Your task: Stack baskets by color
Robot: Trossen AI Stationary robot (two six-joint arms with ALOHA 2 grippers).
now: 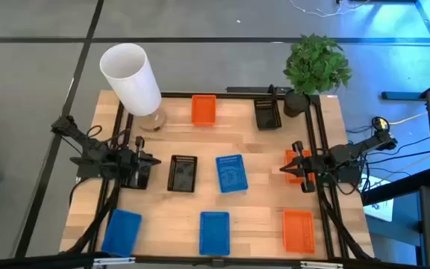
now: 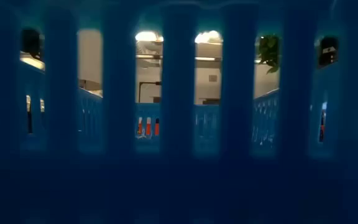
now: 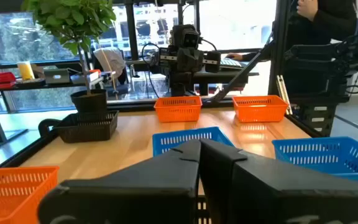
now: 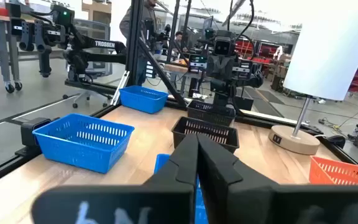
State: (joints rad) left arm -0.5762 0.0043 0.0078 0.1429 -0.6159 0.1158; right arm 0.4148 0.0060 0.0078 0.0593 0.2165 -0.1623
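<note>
Three orange, three blue and three black mesh baskets lie singly on the wooden table. My left gripper (image 1: 156,161) hangs shut at the table's left, above a black basket (image 1: 136,176); a second black basket (image 1: 182,172) and a blue one (image 1: 231,173) lie just to its right. My right gripper (image 1: 283,169) hangs shut at the table's right, over an orange basket (image 1: 295,158). Each wrist view shows shut fingers, left (image 3: 199,150) and right (image 4: 197,147), with nothing between them.
A tall white cylinder (image 1: 131,78) stands at the far left, a potted plant (image 1: 316,67) at the far right beside a black basket (image 1: 267,113). An orange basket (image 1: 204,110) lies far centre. Blue (image 1: 122,230), blue (image 1: 215,232) and orange (image 1: 298,229) baskets line the near edge. Blue mesh (image 2: 179,124) fills the low view.
</note>
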